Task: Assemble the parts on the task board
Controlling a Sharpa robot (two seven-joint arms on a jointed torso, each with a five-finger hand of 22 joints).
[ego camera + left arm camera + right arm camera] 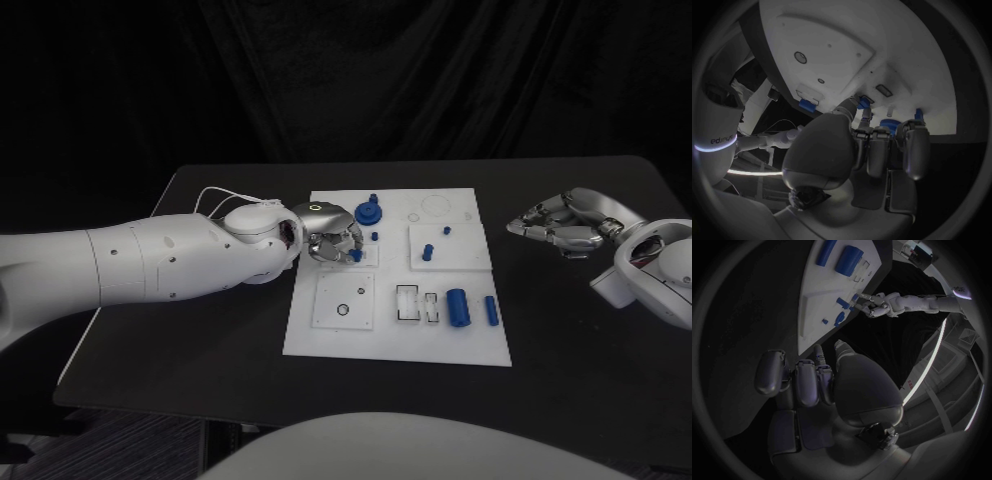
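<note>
Though tiny, blue part [355,255] at L hand [330,243] fingertips

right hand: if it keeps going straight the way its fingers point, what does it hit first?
Probably the right edge of the white task board. The silver right hand points left toward it over bare black table; its height is unclear.

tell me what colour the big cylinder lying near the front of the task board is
Blue. The cylinder lies on the white task board; the head view shows it best.
</note>
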